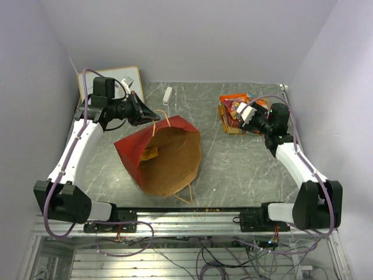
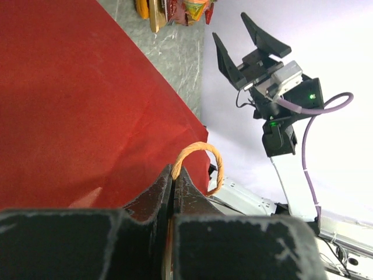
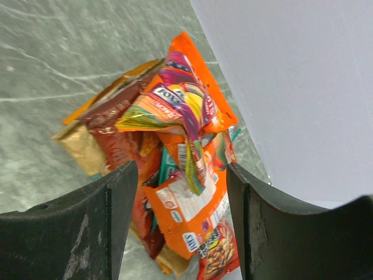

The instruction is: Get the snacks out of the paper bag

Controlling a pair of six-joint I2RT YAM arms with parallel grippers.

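Observation:
The paper bag point(image 1: 129, 150), red outside and brown inside, lies on its side mid-table with its mouth facing the near edge. One orange packet point(image 1: 150, 153) shows inside it. My left gripper point(image 1: 149, 115) is shut on the bag's tan cord handle point(image 2: 201, 153), its fingertips point(image 2: 182, 178) pinching the cord at the bag's upper rim point(image 2: 87, 105). Several snacks point(image 3: 175, 146) lie heaped at the back right of the table point(image 1: 232, 105). My right gripper point(image 3: 182, 181) hangs open just above that heap with nothing held between its fingers point(image 3: 111, 216); it also shows open in the left wrist view point(image 2: 250, 44).
A white whiteboard point(image 1: 113, 81) leans in the back left corner. A small white object point(image 1: 168, 95) lies near the back wall. The bag's other cord handle point(image 1: 185, 195) trails toward the front rail. Walls close in the table on both sides.

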